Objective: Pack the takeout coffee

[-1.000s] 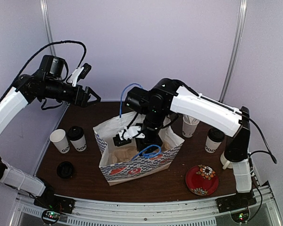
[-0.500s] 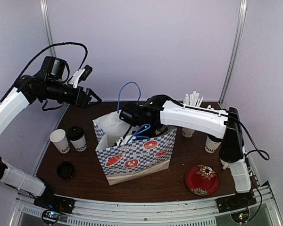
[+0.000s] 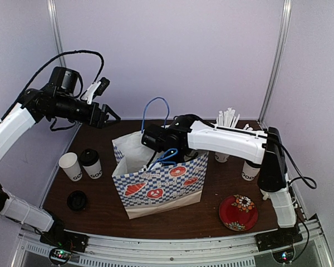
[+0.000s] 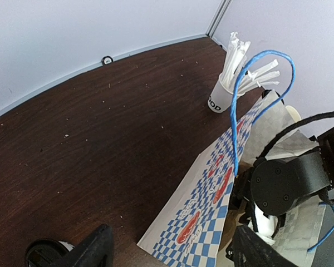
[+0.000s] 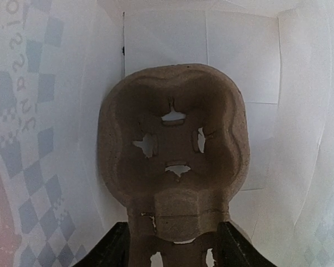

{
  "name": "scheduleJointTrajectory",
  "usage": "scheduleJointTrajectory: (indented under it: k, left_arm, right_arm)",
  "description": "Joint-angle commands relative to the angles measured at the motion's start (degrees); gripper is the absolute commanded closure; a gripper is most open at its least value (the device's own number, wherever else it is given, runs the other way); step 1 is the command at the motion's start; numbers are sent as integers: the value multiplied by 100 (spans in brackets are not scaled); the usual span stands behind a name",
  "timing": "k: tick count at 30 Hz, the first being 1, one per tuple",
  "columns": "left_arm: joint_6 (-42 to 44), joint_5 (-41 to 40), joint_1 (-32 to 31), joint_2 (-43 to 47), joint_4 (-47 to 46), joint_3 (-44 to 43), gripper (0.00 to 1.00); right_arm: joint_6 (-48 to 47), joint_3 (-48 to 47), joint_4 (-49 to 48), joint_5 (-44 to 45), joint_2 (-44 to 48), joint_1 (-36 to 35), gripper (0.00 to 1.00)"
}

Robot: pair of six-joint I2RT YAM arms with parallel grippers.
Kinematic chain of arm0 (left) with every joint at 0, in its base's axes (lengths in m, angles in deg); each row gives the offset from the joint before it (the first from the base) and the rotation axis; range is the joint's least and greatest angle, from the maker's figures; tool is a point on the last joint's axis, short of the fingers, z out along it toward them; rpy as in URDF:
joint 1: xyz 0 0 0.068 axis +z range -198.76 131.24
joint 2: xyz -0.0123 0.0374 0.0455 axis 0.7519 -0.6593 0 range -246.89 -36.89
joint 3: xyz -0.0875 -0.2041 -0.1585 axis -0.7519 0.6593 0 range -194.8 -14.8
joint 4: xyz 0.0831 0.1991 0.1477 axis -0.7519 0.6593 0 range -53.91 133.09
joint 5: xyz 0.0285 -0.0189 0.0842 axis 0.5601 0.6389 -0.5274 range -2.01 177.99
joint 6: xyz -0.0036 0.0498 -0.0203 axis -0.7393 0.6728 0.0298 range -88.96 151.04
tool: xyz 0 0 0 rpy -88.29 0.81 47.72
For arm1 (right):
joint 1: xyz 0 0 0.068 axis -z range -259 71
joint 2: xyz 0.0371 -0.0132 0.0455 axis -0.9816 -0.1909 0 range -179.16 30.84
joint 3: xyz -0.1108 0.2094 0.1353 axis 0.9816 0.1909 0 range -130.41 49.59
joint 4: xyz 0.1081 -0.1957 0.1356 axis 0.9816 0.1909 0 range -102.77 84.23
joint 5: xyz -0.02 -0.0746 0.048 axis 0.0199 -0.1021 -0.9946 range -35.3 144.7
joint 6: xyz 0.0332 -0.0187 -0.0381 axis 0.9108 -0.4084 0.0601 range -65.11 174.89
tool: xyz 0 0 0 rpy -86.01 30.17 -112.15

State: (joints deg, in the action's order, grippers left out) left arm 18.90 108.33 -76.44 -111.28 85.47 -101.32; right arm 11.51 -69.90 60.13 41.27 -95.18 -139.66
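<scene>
A white paper cup [image 3: 70,166] without a lid and a black-lidded takeout coffee [image 3: 91,163] stand at the table's left. Another lidded cup [image 3: 249,168] stands at the right, partly behind the right arm. The checkered paper bag [image 3: 158,181] stands upright in the middle, and my right wrist reaches down into its mouth. Inside it, my right gripper [image 5: 172,245] is open, with the near end of a brown pulp cup carrier [image 5: 172,144] lying between its fingers on the bag's floor. My left gripper [image 3: 107,115] hangs open and empty, high above the back left.
A loose black lid [image 3: 77,200] lies at the front left. A cup of white stirrer sticks [image 4: 222,94] stands behind the bag. A red patterned plate [image 3: 238,212] sits at the front right. The bag's blue handles [image 3: 156,111] stick up beside the right arm.
The bag has gone from slumped open to upright. My right arm has dropped lower into it and its jaws have widened around the carrier. The left arm has barely moved.
</scene>
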Motion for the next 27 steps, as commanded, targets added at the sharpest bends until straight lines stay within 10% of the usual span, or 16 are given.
scheduleJointTrajectory:
  k: [1, 27]
  left_arm:
    - [-16, 200, 61, -57, -265, -64, 24]
    - [523, -43, -1196, -1363, -760, -835, 31]
  right_arm:
    - [88, -382, 332, 12, 455, 20, 41]
    - [275, -828, 296, 634, 2410, 371, 34]
